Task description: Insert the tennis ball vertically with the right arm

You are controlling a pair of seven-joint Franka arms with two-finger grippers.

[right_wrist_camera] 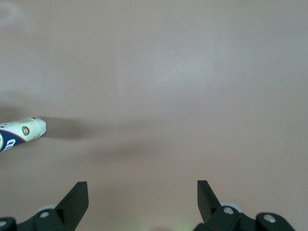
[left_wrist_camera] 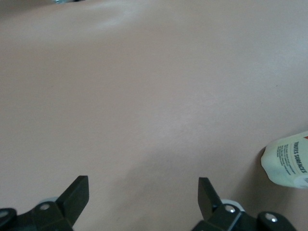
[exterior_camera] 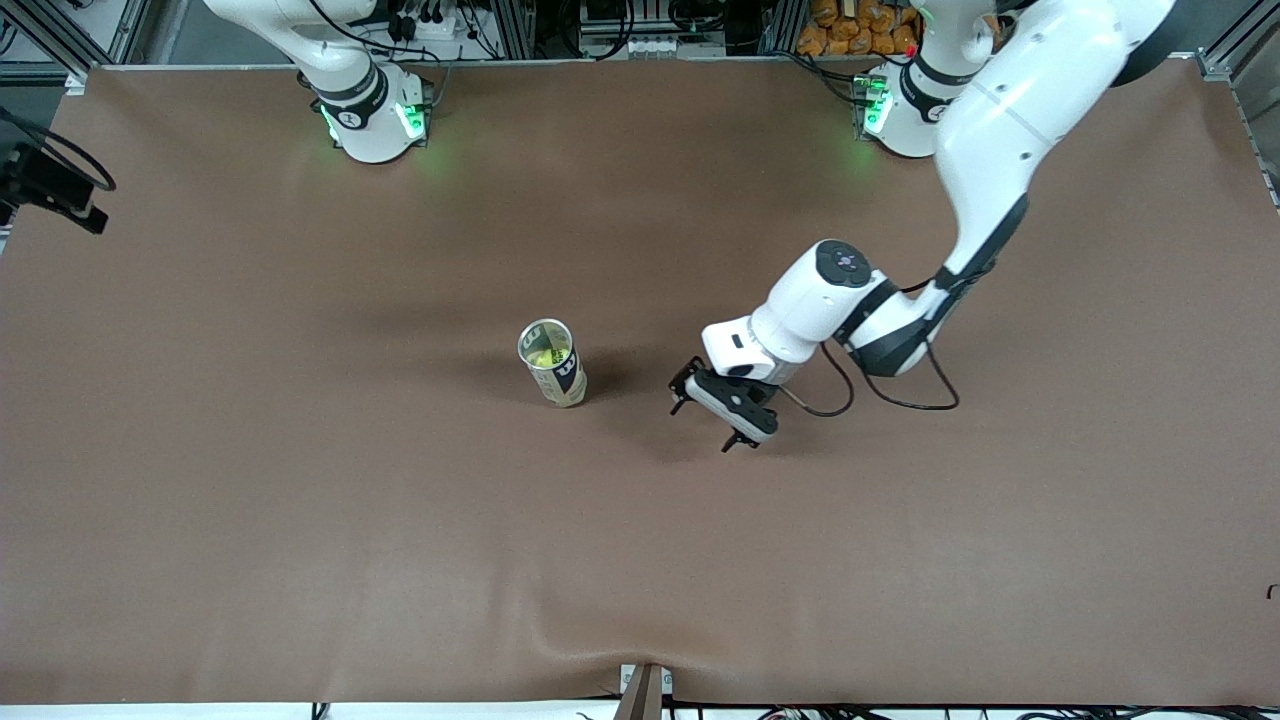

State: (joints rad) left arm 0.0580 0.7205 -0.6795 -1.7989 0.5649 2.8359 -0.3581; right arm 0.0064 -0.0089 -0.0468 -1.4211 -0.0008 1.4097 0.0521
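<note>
A tennis ball can stands upright in the middle of the brown table, open top up. A yellow-green tennis ball shows inside it. My left gripper is open and empty, low over the table beside the can, toward the left arm's end. The can's edge shows in the left wrist view, with the left gripper open. The right arm rises out of the front view at its base, and its hand shows at the left edge. The right gripper is open and empty over bare table, with the can apart from it.
The brown mat covers the whole table and has a slight ripple at the edge nearest the front camera. The black right gripper hangs high over the table edge at the right arm's end.
</note>
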